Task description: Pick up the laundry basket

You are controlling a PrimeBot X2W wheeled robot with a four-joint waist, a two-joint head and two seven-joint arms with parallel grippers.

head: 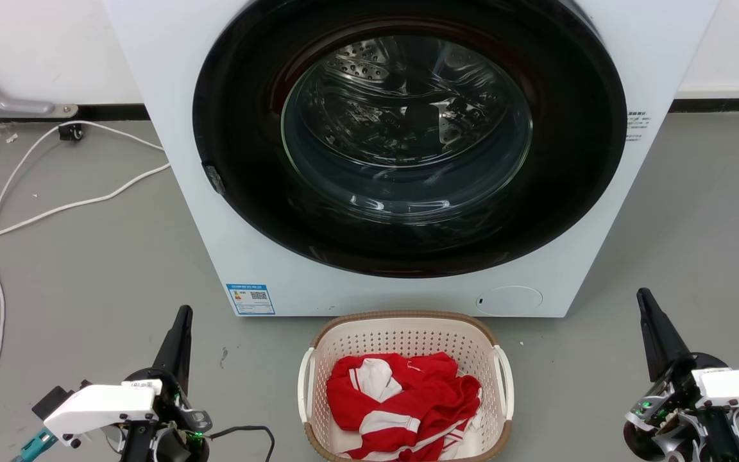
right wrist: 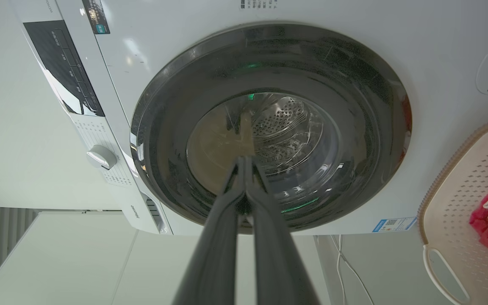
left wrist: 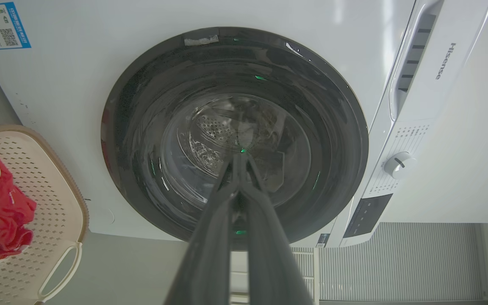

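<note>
The laundry basket (head: 408, 333) is cream plastic with perforated walls, a brown rim and white side handles. It stands on the grey floor in front of the washing machine and holds red and white clothes (head: 401, 401). My left gripper (head: 183, 312) hangs to the basket's left, shut and empty, well clear of the left handle. On the far side, my right gripper (head: 643, 295) is shut too, apart from the right handle. The basket (left wrist: 53, 203) shows at the left edge of the left wrist view behind the left gripper (left wrist: 239, 156). The right wrist view has the basket (right wrist: 451, 199) at its right edge and the right gripper (right wrist: 244, 159).
A white front-loading washing machine (head: 190, 192) with a dark round door (head: 408, 141), shut, stands just behind the basket. White cables (head: 55, 208) trail across the grey floor at the left. Bare floor lies on both sides of the basket.
</note>
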